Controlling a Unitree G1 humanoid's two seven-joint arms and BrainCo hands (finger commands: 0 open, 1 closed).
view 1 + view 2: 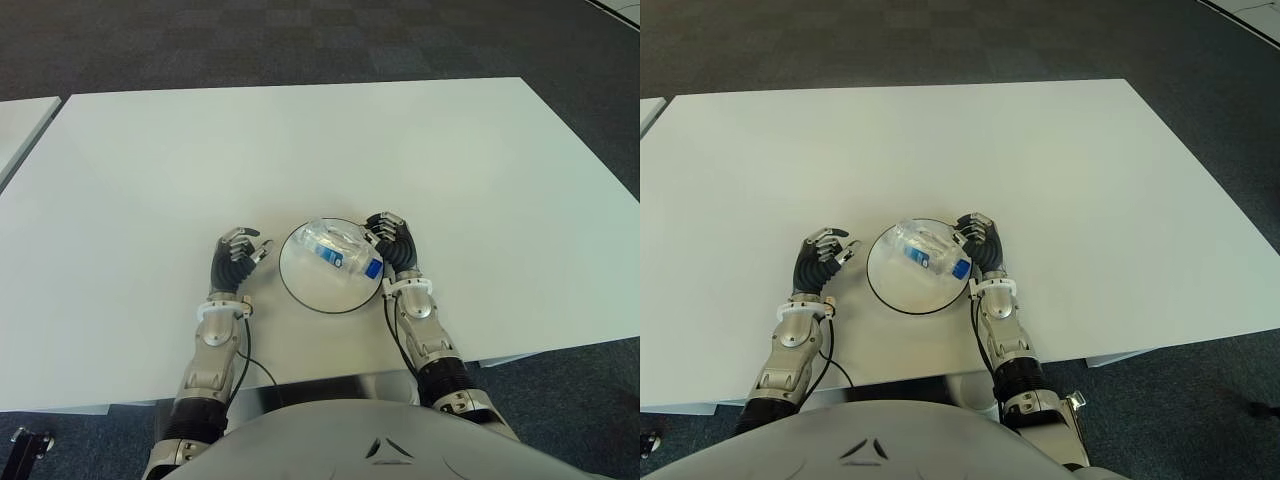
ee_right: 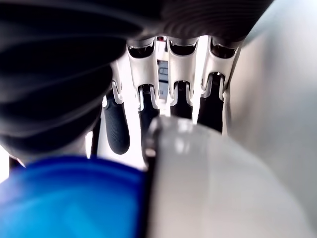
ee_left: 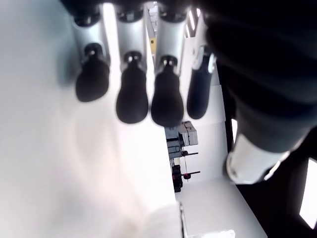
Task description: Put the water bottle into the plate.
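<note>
Now bottle [image 1: 343, 251] lies on plate [image 1: 305, 285] w/ right hand [image 1: 392, 243] beside it; left hand [image 1: 234, 262] beside plate, fingers loose, empty.

White table [image 1: 300, 140], round plate [image 1: 300, 285]

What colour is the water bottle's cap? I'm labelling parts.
Blue, on the water bottle lying in the plate; clearest in the left eye view.

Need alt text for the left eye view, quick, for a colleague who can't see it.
A clear water bottle with a blue cap lies on its side in a round white plate on a white table, right hand beside it, left hand open left of the plate.
</note>
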